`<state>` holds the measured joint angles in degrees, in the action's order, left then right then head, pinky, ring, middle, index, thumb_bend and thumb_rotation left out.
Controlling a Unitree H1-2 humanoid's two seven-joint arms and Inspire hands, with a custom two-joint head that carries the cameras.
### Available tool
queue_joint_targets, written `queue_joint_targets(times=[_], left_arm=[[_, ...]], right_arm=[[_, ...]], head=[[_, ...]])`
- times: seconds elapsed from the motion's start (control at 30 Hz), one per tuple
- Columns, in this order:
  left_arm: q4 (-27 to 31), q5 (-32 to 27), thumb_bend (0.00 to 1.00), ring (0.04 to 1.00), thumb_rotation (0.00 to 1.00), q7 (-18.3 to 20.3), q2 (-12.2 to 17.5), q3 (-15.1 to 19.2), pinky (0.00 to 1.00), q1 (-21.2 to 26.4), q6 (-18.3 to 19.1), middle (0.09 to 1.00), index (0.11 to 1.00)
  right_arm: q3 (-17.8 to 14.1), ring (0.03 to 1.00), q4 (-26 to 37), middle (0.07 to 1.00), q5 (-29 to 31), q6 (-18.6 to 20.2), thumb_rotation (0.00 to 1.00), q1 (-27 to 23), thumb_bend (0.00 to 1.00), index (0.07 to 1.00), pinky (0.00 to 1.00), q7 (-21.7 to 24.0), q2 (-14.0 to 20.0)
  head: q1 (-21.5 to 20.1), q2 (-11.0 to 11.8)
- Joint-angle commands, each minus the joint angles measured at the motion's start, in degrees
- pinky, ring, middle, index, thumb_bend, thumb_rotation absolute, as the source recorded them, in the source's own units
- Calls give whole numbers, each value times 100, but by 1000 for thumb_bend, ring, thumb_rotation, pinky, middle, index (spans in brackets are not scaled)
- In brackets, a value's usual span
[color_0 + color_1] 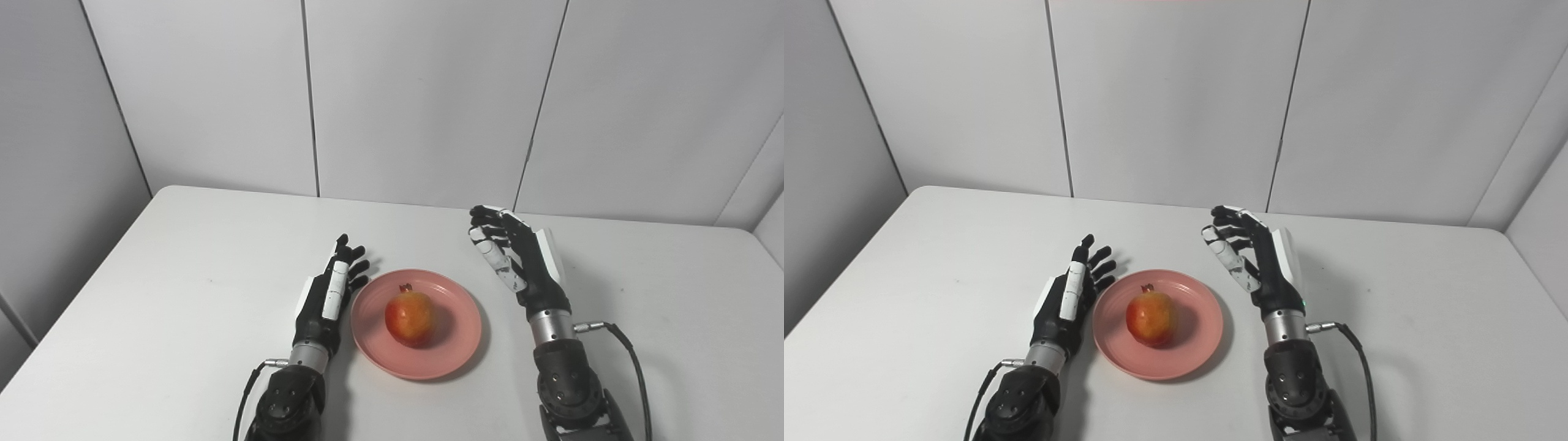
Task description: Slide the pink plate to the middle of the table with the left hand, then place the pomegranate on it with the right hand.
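On the white table [184,275], near its middle, lies the pink plate [456,318] with the pomegranate [409,318] standing on it. Right hand [520,257] is raised beside the plate, fingers loosely curled, holding nothing. Left hand [327,294] rests just beside the plate's rim, fingers spread, empty. Both views show the same.

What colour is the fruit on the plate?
The pomegranate is red with orange-yellow patches, on the pink plate. Left eye view shows it best.
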<state>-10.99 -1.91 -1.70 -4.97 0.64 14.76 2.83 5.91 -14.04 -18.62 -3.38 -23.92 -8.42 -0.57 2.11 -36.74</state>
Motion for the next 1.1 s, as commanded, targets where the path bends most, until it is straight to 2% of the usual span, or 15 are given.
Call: queue_joint_targets(times=[0.0,0.07,0.23,0.33,0.57,0.83,1.0,1.07], left_arm=[[52,205,949,959,984,-92,18,-79,987,83,-380,984,1000],[-5,400,960,994,984,-147,57,-133,998,81,-564,998,1000],[-85,740,972,1000,989,-338,78,-181,1000,72,-826,1000,1000],[-93,905,973,1000,997,-469,78,-192,1000,69,-830,1000,1000],[-34,1229,970,1000,1000,-674,76,-208,1000,69,-574,1000,1000],[-64,1168,975,1000,1000,-589,97,-161,1000,93,-418,1000,1000],[-22,862,960,1000,998,-499,28,-45,1000,93,-218,1000,1000],[-18,803,950,1000,1000,-498,23,-29,1000,91,-189,1000,1000]], right_arm=[[-168,705,9,735,337,-415,1000,-139,798,722,638,-109,-103],[-354,724,-80,757,673,-332,1000,-88,812,742,661,-96,-192],[-618,748,-301,779,1239,-263,1000,23,825,773,722,12,-288],[-668,780,-333,801,1490,-207,1000,121,804,798,767,107,-304],[-718,839,-479,837,1819,-321,1000,323,857,846,873,237,-310],[-561,896,-599,861,1629,-302,1000,498,805,876,984,256,-195],[-478,930,-705,865,1462,-413,1000,590,812,880,1000,196,-162],[-454,965,-740,905,1443,-450,1000,621,812,912,1000,224,-154]], head=[[-3,7],[-3,7],[-3,7],[-31,0],[-31,0],[-71,-19],[-89,-23],[-97,-29]])
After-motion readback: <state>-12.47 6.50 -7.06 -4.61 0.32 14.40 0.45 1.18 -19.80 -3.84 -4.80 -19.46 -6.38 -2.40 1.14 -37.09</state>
